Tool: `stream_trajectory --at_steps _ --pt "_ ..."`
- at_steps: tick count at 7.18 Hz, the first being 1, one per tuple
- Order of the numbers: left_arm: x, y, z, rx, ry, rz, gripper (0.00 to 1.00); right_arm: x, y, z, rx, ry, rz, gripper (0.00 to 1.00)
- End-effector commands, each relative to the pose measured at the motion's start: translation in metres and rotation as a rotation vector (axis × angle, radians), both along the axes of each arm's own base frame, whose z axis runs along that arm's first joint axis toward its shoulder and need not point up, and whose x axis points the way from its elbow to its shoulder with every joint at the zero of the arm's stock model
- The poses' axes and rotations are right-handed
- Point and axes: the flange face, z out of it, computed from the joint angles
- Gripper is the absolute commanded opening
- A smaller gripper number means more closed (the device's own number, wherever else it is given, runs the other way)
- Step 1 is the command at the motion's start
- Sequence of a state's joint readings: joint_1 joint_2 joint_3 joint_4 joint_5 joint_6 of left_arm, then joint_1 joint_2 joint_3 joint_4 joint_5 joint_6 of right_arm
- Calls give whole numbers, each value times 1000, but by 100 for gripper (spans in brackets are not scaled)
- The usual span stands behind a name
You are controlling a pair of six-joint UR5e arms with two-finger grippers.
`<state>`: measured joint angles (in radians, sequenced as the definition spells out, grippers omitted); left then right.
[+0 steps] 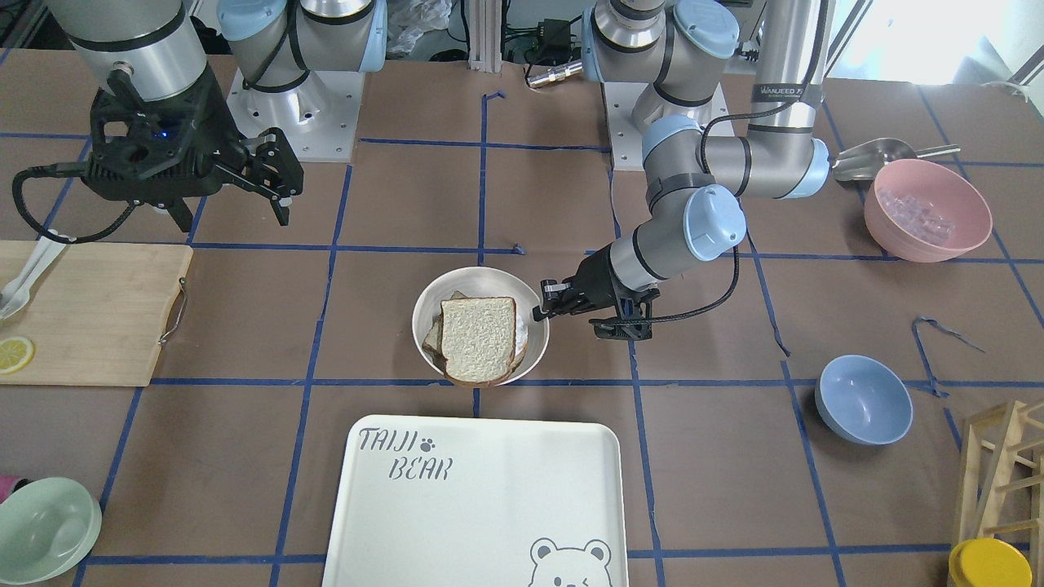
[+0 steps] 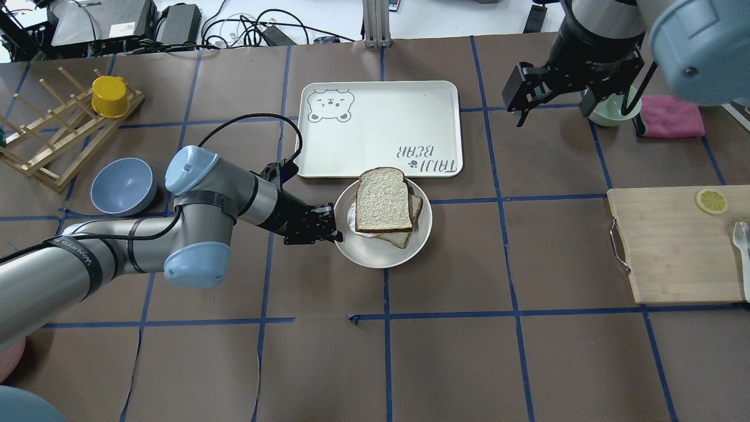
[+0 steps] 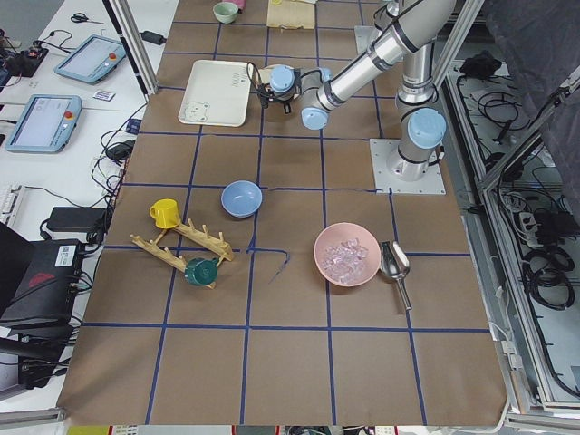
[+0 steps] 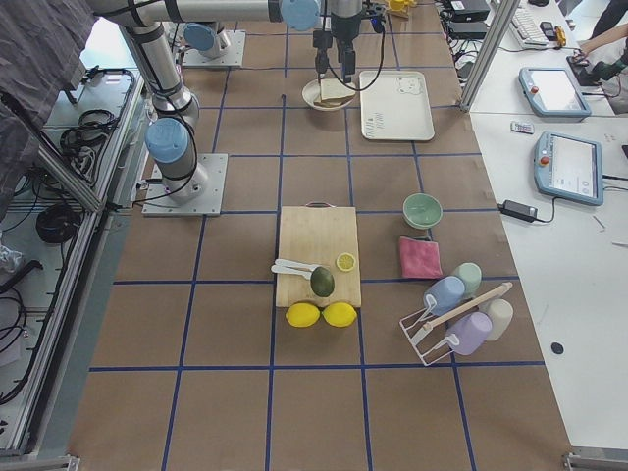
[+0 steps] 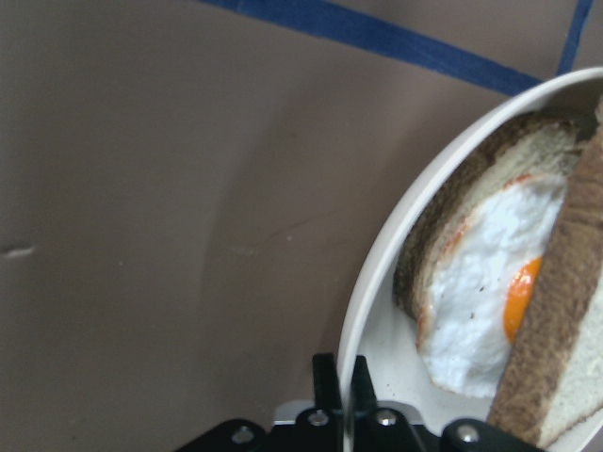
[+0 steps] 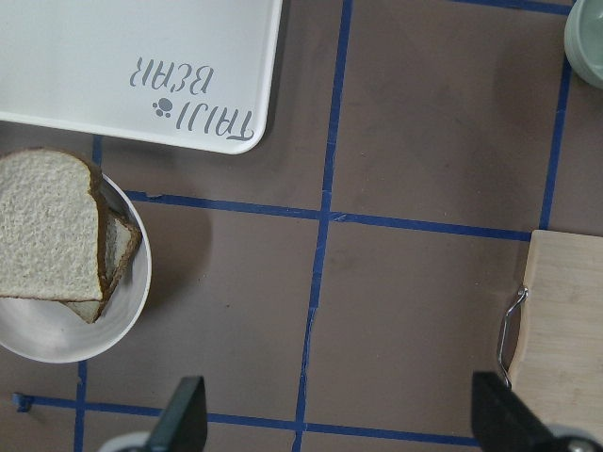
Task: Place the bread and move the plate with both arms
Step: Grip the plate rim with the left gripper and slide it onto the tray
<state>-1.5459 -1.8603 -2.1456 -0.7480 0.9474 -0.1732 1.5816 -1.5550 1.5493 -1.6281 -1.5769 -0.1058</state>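
The bread [image 2: 384, 199] lies flat on top of a second slice with a fried egg, inside the round off-white plate [image 2: 375, 255] at the table's middle. The bread [image 1: 479, 336] and plate [image 1: 428, 302] also show in the front view. My left gripper [image 2: 337, 231] is low at the plate's left rim. In the left wrist view its fingertips [image 5: 325, 377] are pinched on the plate's rim [image 5: 372, 282], with the egg [image 5: 490, 301] showing under the bread. My right gripper [image 2: 552, 111] is open and empty, raised well to the right of the plate, which shows in its wrist view [image 6: 57, 330].
The white bear-print tray [image 2: 381, 126] lies just beyond the plate. A wooden cutting board [image 2: 674, 246] with a lemon slice is at the right. A blue bowl [image 2: 123, 186] and a wooden rack [image 2: 53, 140] are at the left. A pale green bowl [image 2: 609, 111] and a pink cloth [image 2: 674, 117] sit under the right arm.
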Motion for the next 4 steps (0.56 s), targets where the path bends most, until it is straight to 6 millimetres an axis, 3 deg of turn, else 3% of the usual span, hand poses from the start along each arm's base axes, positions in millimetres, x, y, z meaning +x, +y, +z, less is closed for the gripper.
stream_trajectory --at_steps 1,4 --pt "10 -59 33 -56 10 47 0 0 0 -1 2 0 0 100" --pt "16 -152 39 -72 -36 74 0 0 0 -1 3 0 1 100"
